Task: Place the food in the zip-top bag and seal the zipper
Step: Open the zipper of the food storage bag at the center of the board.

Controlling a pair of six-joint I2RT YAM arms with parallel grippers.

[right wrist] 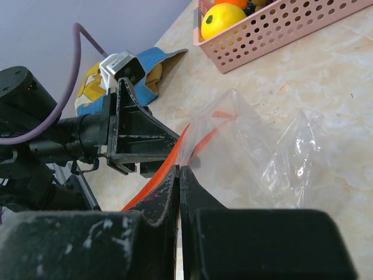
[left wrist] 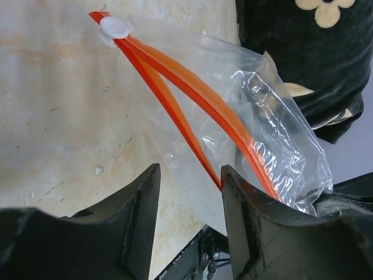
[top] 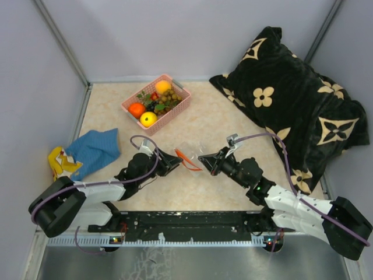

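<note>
Looking down from the top camera, the clear crinkly plastic zip-top bag (top: 189, 154) is held up above the pale marbled table (top: 221, 125) between the two arms. The left gripper (top: 173, 158) and right gripper (top: 205, 158) meet at its mouth. The small toy fruit food (top: 152, 102) all sits in the pink perforated plastic basket (top: 170, 119), well apart from the bag. From the left wrist, the red-orange zipper strip (left wrist: 175, 76) splits into two lips, and one runs down into the gap between the parted, unclenched jaws. From the right wrist, the fingers are clenched tight on the bag's mouth edge. I judge the step in hand to be spreading the mouth. The left jaws should close on that one lip only, then draw gently away from the right so the opening gapes without slipping free.
</note>
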